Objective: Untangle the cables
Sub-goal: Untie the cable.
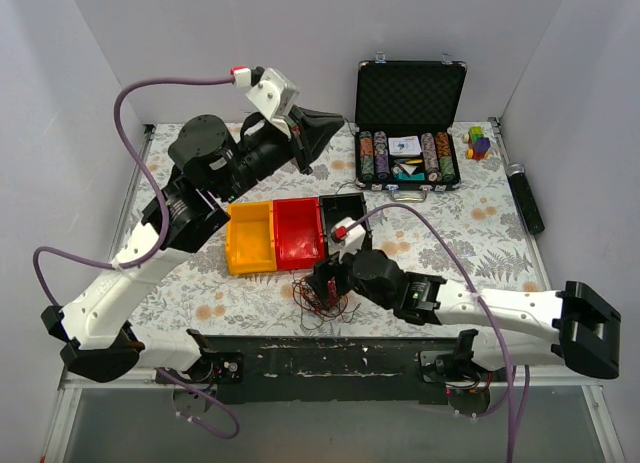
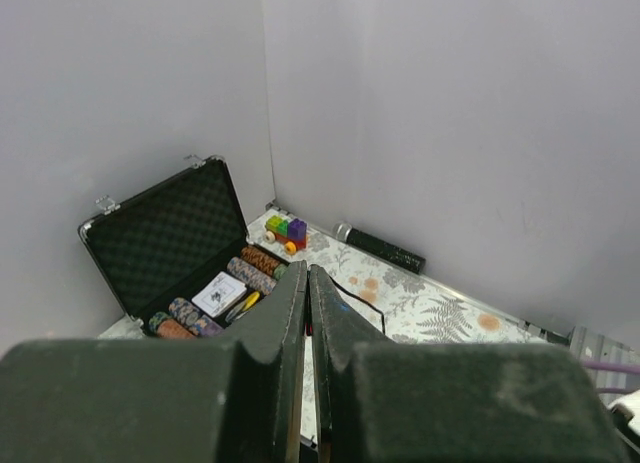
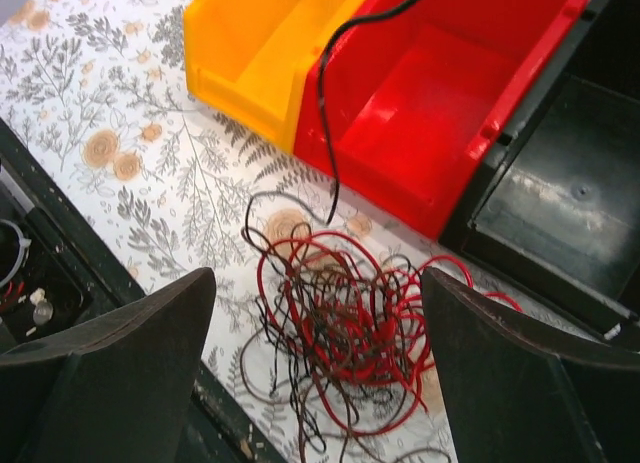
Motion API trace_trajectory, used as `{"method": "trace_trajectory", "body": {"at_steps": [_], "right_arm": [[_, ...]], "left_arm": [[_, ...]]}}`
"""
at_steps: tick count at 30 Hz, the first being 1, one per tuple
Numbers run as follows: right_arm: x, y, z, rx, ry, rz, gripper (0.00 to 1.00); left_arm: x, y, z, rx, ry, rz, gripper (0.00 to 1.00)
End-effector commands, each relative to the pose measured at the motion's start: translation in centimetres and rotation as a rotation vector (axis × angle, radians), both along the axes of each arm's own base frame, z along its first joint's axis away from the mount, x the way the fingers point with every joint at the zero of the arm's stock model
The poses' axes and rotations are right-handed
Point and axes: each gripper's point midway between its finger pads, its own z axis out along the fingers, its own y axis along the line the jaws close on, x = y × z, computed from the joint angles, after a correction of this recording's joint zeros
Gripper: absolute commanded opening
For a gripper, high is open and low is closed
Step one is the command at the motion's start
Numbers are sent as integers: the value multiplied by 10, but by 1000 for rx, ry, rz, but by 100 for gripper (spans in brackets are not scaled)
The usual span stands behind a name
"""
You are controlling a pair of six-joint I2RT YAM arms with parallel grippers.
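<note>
The cables (image 3: 355,328) lie as a fist-sized snarl of thin red and black wires on the patterned table, just in front of the bins; in the top view the cables (image 1: 318,301) sit near the front edge. My right gripper (image 3: 318,280) (image 1: 322,281) hovers over them, open wide, one finger on each side and nothing between. One black cable (image 3: 325,113) rises from beside the tangle over the red bin, its lower end still in the tangle. My left gripper (image 1: 335,125) (image 2: 307,270) is raised high at the back, shut, and the black cable (image 2: 372,301) trails from its tips.
Yellow bin (image 1: 250,238), red bin (image 1: 298,231) and black bin (image 1: 340,209) stand side by side behind the tangle. An open black case (image 1: 410,91) with poker chips sits at the back, with coloured blocks (image 1: 479,141) and a black cylinder (image 1: 527,198) beside it. White walls enclose three sides.
</note>
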Motion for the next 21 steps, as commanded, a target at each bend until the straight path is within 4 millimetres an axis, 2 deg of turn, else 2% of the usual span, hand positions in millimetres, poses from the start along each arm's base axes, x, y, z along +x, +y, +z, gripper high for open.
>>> {"method": "trace_trajectory", "body": {"at_steps": [1, 4, 9, 10, 13, 18, 21], "right_arm": [[16, 39, 50, 145, -107, 7, 92], [20, 63, 41, 111, -98, 41, 92], [31, 90, 9, 20, -75, 39, 91], [36, 90, -3, -18, -66, 15, 89], [43, 90, -17, -69, -43, -30, 84], [33, 77, -38, -96, 30, -44, 67], [22, 58, -50, -90, 80, -57, 60]], "left_arm": [[-22, 29, 61, -107, -100, 7, 0], [-30, 46, 82, -139, -148, 40, 0], [-41, 68, 104, -172, -198, 72, 0], [-44, 72, 108, -176, -207, 74, 0], [-45, 87, 115, -193, -219, 126, 0], [-53, 108, 130, -220, -267, 170, 0], [-56, 123, 145, -251, -314, 218, 0]]}}
